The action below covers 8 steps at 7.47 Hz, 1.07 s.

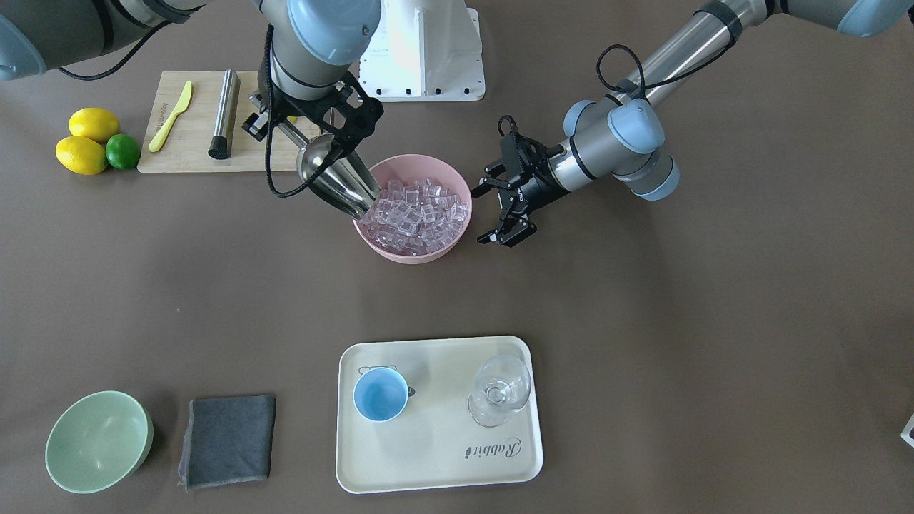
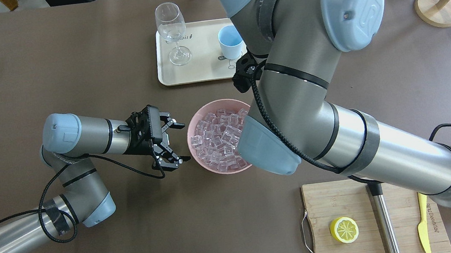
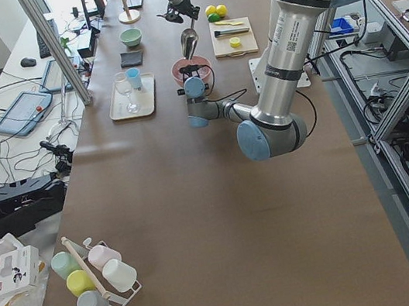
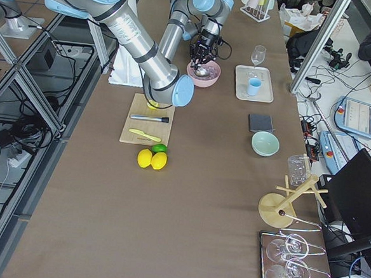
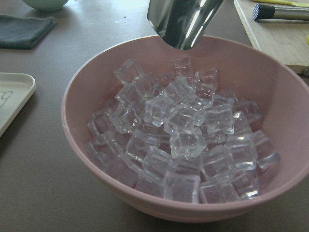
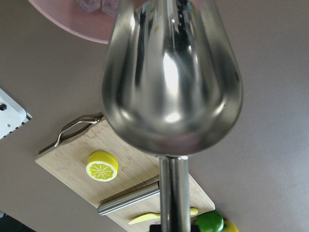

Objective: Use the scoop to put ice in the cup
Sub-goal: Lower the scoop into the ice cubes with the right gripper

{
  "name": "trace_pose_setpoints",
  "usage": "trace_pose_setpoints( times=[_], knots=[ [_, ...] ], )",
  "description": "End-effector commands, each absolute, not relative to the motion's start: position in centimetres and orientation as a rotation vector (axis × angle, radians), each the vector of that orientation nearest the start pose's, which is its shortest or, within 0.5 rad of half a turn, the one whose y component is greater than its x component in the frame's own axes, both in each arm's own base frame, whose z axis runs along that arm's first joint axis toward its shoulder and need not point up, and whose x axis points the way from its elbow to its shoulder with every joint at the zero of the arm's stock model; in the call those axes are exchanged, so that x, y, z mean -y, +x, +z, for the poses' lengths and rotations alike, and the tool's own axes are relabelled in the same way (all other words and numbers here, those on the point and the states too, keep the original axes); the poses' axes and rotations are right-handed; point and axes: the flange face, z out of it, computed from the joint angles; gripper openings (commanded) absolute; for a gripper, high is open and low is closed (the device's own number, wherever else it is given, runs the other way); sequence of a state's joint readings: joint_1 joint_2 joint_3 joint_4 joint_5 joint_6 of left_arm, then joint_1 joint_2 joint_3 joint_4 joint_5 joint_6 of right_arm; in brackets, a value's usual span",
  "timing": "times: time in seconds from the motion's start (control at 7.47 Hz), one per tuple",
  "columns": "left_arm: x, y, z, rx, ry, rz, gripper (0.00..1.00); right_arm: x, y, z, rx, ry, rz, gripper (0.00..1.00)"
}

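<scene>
Brown table (image 1: 643,321), matte. The side views show a lab room with aluminium frames, cables and side benches.

My right pincer (image 1: 275,123) is clamped on the thin handle of 1 steel scoop (image 1: 335,182). The scoop slants down from that pincer, its mouth over the rim of 1 pink bowl (image 1: 414,258). I cannot tell whether it touches the ice (image 1: 421,210), clear cubes heaped in the bowl, too many to count. My left pincer (image 2: 183,143) hangs just beside the bowl's other side, fingers spread, holding nothing. The bowl sits between my 2 pincers.

Well apart from both pincers, beyond the bowl: 1 cream tray (image 1: 428,450) carrying 1 light-blue cup (image 1: 380,395), upright with no ice in it, and 1 wine glass (image 1: 500,391). Off toward my right pincer's side of the tray: 1 grey cloth (image 1: 228,441), 1 pale-green bowl (image 1: 96,442).

Near my right pincer: 1 bamboo board (image 1: 193,143) with 1 yellow knife (image 1: 170,118), 1 steel cylinder (image 1: 225,114), 1 lemon half (image 2: 344,230). Just past the board: 2 lemons (image 1: 94,125), 1 lime (image 1: 123,151).
</scene>
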<state>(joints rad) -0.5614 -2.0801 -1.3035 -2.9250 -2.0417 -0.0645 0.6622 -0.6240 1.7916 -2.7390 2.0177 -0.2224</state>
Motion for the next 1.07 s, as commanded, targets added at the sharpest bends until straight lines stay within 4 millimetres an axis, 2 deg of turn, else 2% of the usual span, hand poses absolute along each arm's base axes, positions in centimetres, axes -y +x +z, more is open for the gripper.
trace_pose_setpoints(
  times=[0.0, 0.54, 0.94],
  knots=[
    [43.4, 52.2, 33.7, -1.189, 1.234, 1.089, 0.98, 44.2, -44.7, 13.1, 0.424, -0.217, -1.103, 0.0],
    [43.5, 52.0, 33.7, -1.191, 1.24, 1.086, 0.98, 42.1, -46.7, 13.4, 0.391, -0.239, -1.144, 0.0],
    [43.4, 51.9, 33.7, -1.197, 1.246, 1.088, 0.98, 41.9, -47.7, 13.8, 0.37, -0.259, -1.154, 0.0]
  ],
)
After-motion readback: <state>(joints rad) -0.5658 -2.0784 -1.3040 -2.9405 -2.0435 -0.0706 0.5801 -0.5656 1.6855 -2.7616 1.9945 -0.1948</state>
